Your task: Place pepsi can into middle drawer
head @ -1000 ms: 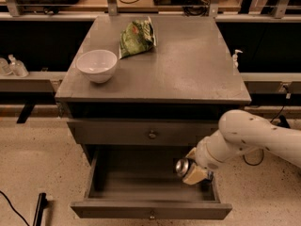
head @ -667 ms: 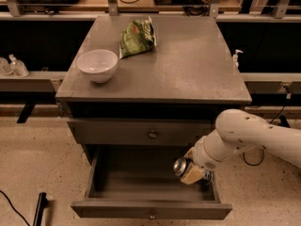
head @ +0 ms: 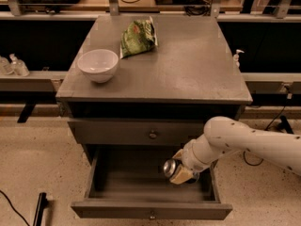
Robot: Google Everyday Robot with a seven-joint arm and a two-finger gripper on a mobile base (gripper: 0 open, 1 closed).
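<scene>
Pepsi can [head: 170, 167] lies sideways in the gripper [head: 178, 173], whose tan fingers [head: 181, 176] are closed on its body so that little more than one shiny silver end shows. That end points toward the table's left edge, so the long axis runs roughly parallel to the table's front edge [head: 155, 99]. Can and gripper hang below that front edge, nearer the front right corner than the left, inside the outline of the pulled-out middle drawer [head: 150, 209] and over the right part of its floor. Whether the can touches the floor cannot be told. The arm [head: 244, 142] reaches in from the right side.

The coming move probably turns on the gap straight down: the can already sits within the drawer walls, so lowering and letting go looks like what is left.

Against the earlier view, the gripper and can have shifted a little leftward, away from the drawer's right wall. The bowl [head: 98, 64] and green bag [head: 137, 34] on top have not moved.
</scene>
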